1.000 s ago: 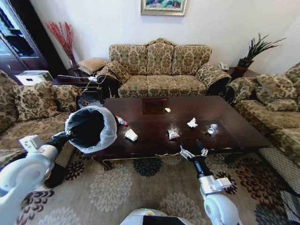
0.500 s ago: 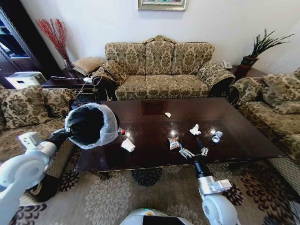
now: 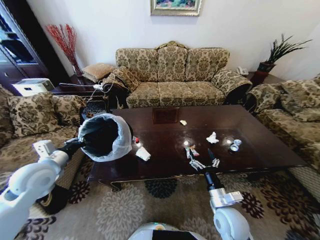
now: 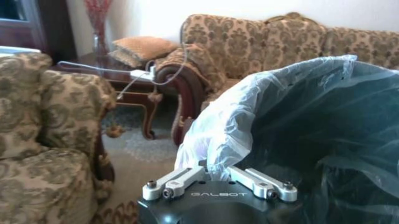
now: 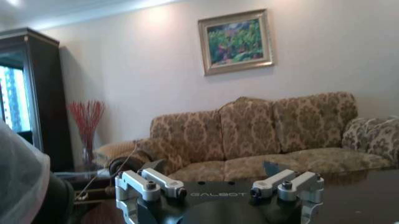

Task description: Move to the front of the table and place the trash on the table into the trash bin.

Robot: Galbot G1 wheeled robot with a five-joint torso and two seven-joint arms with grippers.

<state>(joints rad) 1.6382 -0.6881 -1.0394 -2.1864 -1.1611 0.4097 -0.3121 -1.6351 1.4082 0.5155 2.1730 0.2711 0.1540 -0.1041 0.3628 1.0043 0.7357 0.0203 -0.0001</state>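
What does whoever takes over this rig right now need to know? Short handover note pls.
Left gripper: shut on the trash bin rim, bin held tilted at the table's left end.
Right gripper: open, hovering over the table's front edge near the snack wrapper.
On the table: tissues, cup, bottle, pale scrap.
Done: robot at the table front.
Left: all trash.

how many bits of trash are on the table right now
6: a bottle mostly hidden behind the bin, a tissue beside it, a scrap farther back, a wrapper mid-table, another tissue, a cup.
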